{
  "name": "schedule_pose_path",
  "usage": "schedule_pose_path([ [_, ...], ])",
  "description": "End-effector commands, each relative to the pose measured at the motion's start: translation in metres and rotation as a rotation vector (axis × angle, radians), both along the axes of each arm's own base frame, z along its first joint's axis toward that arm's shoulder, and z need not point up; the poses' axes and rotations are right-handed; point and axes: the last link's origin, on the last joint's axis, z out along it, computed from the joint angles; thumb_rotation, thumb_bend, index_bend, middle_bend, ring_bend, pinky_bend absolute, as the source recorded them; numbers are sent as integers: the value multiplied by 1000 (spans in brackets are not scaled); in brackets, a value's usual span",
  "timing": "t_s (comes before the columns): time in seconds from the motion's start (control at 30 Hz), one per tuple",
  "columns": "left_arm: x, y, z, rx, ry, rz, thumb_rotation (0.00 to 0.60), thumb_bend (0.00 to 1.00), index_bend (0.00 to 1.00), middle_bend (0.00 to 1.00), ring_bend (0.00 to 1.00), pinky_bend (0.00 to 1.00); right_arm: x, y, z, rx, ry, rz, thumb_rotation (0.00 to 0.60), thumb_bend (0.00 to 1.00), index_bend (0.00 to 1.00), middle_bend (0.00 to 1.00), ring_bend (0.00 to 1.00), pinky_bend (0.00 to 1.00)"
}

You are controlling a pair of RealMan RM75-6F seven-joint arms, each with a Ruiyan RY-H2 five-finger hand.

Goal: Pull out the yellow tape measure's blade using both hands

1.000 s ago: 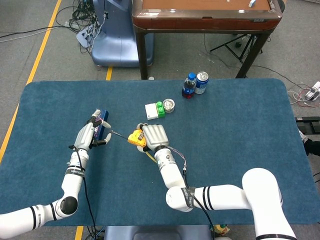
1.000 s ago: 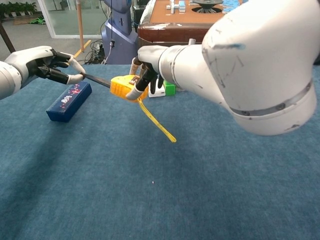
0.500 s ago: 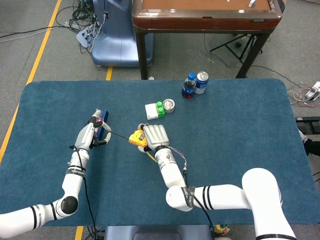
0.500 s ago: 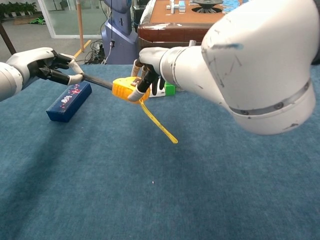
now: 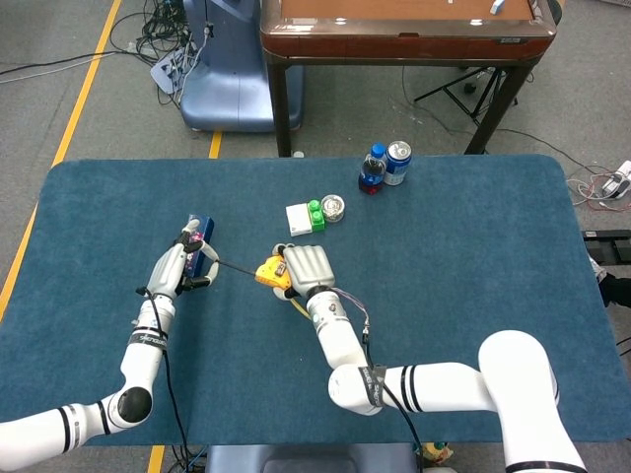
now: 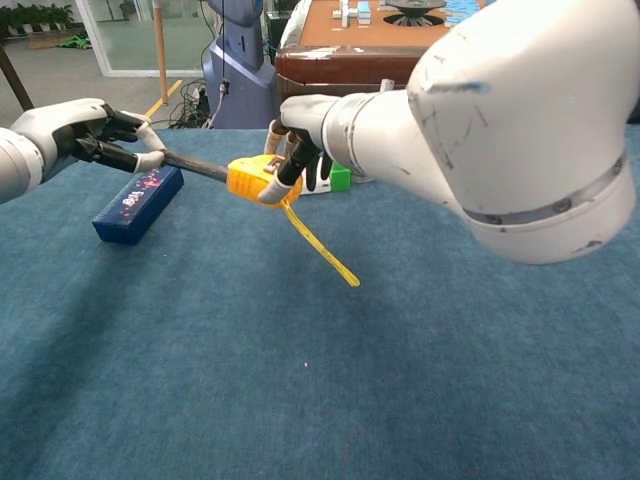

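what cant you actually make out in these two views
- Blade markings: too thin and dark in both views.
- Tape measure far side: the right robot hand covers it in the chest view; in the head view most of the yellow case shows beside that hand.
- Blade tip: hidden in the left robot hand.
- Blue box label: too small.
- Bottle and can labels: too small in the head view.

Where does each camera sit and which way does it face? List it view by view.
Head view: high above, looking down on the blue table; shows both arms, left hand and right hand.
Chest view: low, looking forward across the table; the right arm fills the upper right of the frame.
Shared: the yellow tape measure, its blade pinched by the left hand, and the blue box.
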Motion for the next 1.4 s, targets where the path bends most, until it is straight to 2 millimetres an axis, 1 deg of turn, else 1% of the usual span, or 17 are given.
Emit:
schedule_pose_path([
  [0.03, -1, 0, 1, 6, -1, 1, 600, 502, 534, 0, 0, 0, -1, 0, 1, 0, 4, 2, 600, 808, 581, 598, 501, 308],
  [0.3, -9, -5, 5, 30, 14, -3, 600, 502, 517, 0, 0, 0, -12, 1, 8, 9, 30, 21, 600, 807, 586, 603, 504, 308],
  [0.6, -22, -16, 14, 55, 22, 2, 600, 502, 500, 0, 0, 0, -33, 8, 23, 33, 69, 64, 600, 808, 592, 608, 505, 308],
  [0.87, -27, -33, 17, 62, 21, -15, 600, 502, 494, 0, 0, 0, -66, 22, 38, 57, 78, 84, 600, 807, 596, 610, 508, 308],
  [1.1, -29, -51, 18, 61, 14, -25, 600, 502, 491, 0, 0, 0, -97, 37, 59, 58, 78, 94, 600, 808, 596, 612, 513, 308],
  [1.4, -28, -65, 21, 83, 7, -42, 600, 502, 489, 0, 0, 0, -128, 56, 77, 51, 80, 95, 600, 807, 600, 616, 514, 308],
])
